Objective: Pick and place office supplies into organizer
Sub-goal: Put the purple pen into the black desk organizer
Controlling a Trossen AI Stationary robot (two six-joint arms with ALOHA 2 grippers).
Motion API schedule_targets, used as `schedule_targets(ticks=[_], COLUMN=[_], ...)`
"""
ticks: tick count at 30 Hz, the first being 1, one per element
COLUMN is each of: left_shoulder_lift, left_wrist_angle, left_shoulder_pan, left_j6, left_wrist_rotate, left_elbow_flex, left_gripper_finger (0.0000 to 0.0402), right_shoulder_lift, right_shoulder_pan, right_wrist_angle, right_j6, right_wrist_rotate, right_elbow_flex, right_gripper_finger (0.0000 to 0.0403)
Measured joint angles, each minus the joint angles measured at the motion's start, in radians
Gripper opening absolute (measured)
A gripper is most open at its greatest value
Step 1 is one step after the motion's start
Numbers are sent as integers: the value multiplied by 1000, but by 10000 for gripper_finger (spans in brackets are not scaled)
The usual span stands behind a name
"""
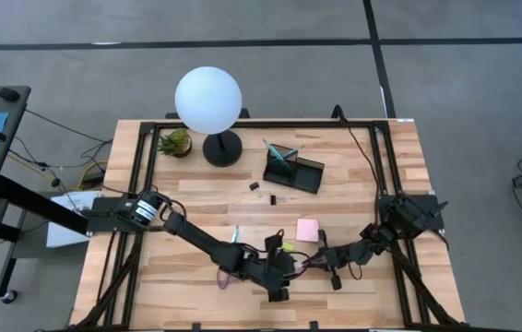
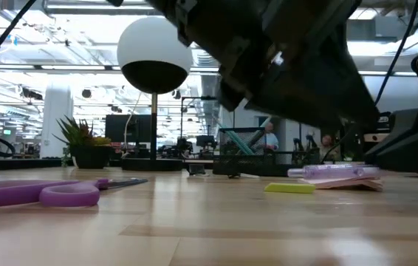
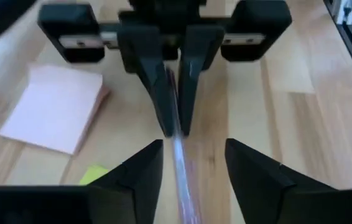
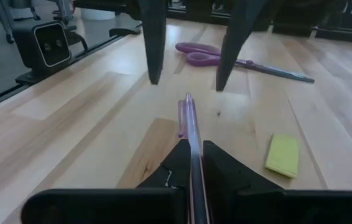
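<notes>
My right gripper [image 4: 193, 146] is shut on a pink-purple pen [image 4: 188, 118], low over the table's near middle [image 1: 321, 261]. My left gripper [image 3: 191, 146] faces it from the left, open. Its two fingers stand on either side of the pen's free end [image 3: 181, 162] without visibly touching it. The pink sticky pad [image 1: 308, 230], the yellow piece [image 1: 284, 247] and the purple-handled scissors [image 2: 46, 193] lie flat on the table. The black organizer [image 1: 293, 168] stands farther back with teal pens in it. My right gripper pinches the pen between its two fingers [image 3: 163, 106], on the shaft toward its right end [image 4: 192, 140]. The fingers come in about level from the table's right and lie along the pen. The pen sticks out past the fingertips toward the left gripper, about level and just clear of the table [image 2: 334, 171].
A white globe lamp [image 1: 208, 101] and a small potted plant [image 1: 175, 141] stand at the far left-centre. Two small black clips [image 1: 255, 187] [image 1: 272, 198] lie in front of the organizer. People show in the room beyond the table.
</notes>
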Motion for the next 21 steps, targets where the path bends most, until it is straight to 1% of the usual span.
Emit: schedule_targets(ticks=[4,10,12,16,17,19,21], left_shoulder_lift=[1,11,40,142,157,190,202], left_wrist_angle=[-20,-9,25,163,172,166,129], left_shoulder_pan=[2,5,11,35,42,50,56], left_j6=[-21,-51,-54,-90,-102,-143,-169], left_wrist_rotate=[11,24,33,95,106,96,95], left_elbow_flex=[-4,-3,-2,2,17,47,70], left_gripper_finger=[192,198,198,199,199,198,188], right_shoulder_lift=[0,-2,-2,-2,-2,-2,-2], right_shoulder_pan=[0,0,0,-3,-6,-6,-6], right_wrist_angle=[6,14,14,15,16,16,17], right_j6=[0,-3,-3,-3,-3,-3,-3], right_wrist_rotate=[-2,-2,-2,-2,-2,-2,-2], right_elbow_flex=[1,3,3,4,5,5,5], right_gripper_finger=[25,18,17,19,17,14,13])
